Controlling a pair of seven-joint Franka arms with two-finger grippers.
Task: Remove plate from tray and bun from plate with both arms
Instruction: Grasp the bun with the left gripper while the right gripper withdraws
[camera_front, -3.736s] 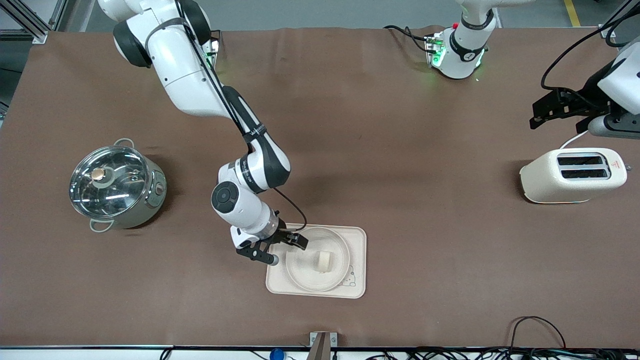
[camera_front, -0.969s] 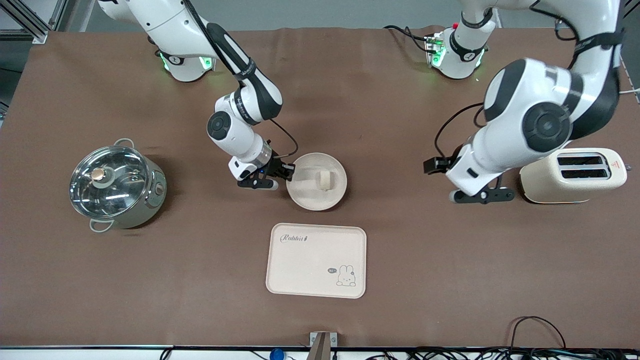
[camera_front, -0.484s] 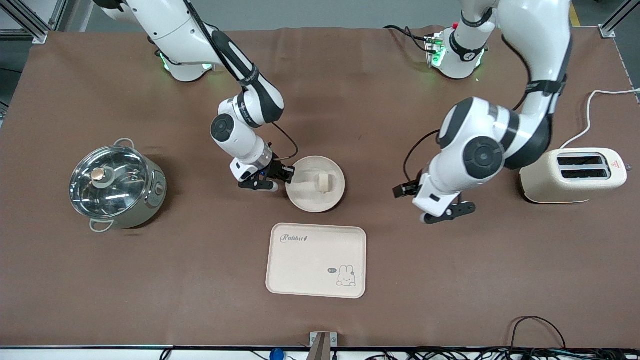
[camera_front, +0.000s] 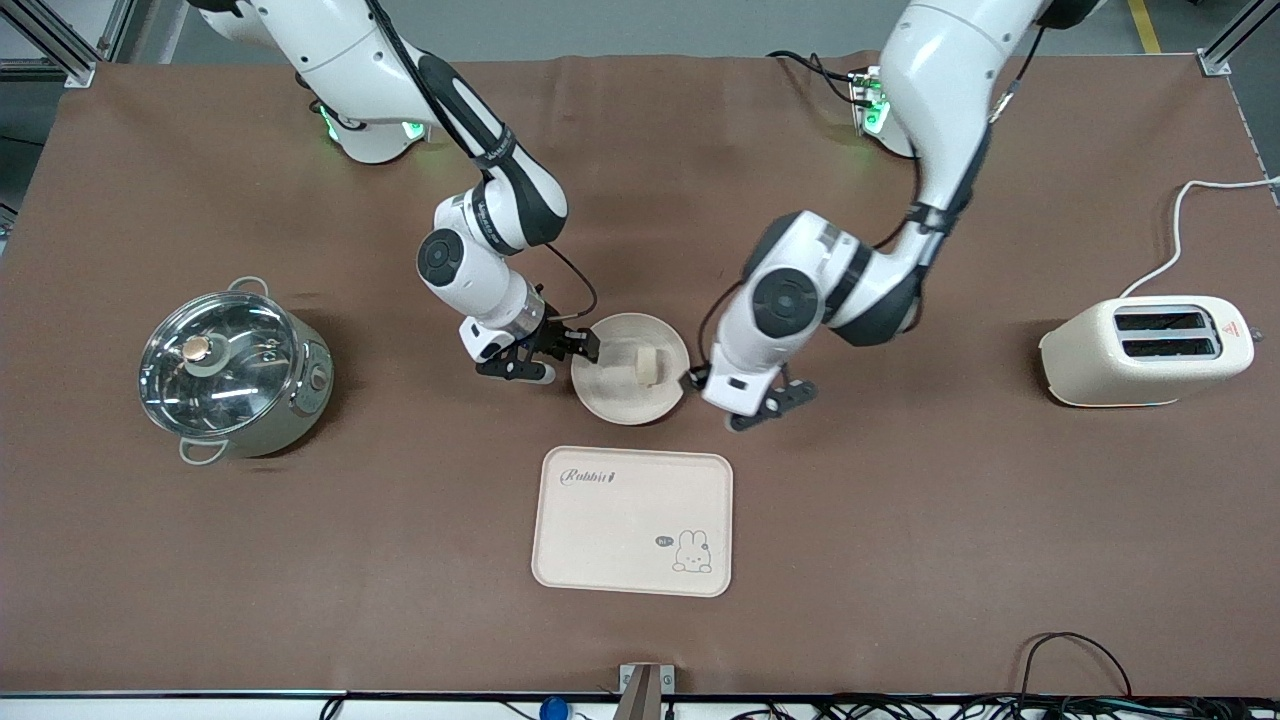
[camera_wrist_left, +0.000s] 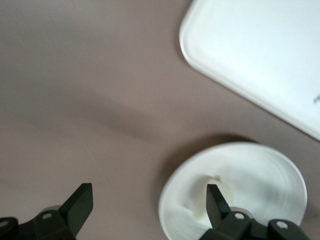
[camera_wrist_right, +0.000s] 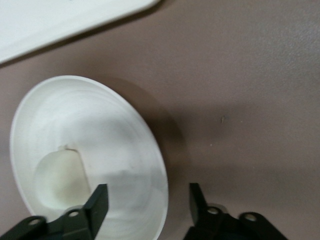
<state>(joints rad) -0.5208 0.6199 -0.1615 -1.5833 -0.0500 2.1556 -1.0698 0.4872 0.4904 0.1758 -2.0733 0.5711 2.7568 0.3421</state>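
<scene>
The round cream plate rests on the brown table, farther from the front camera than the tray, with the small pale bun lying in it. My right gripper is open at the plate's rim on the right arm's side; in the right wrist view its fingers straddle the rim of the plate, beside the bun. My left gripper is wide open at the rim toward the left arm's end. In the left wrist view one finger is over the plate and the other over bare table.
The rectangular cream tray with the rabbit drawing lies nearer the front camera than the plate, with nothing on it. A lidded steel pot stands toward the right arm's end. A cream toaster stands toward the left arm's end.
The right arm carried the plate with the bun off the tray, set it on the table, and its fingers have opened. The left arm has swung from the toaster to the plate.
</scene>
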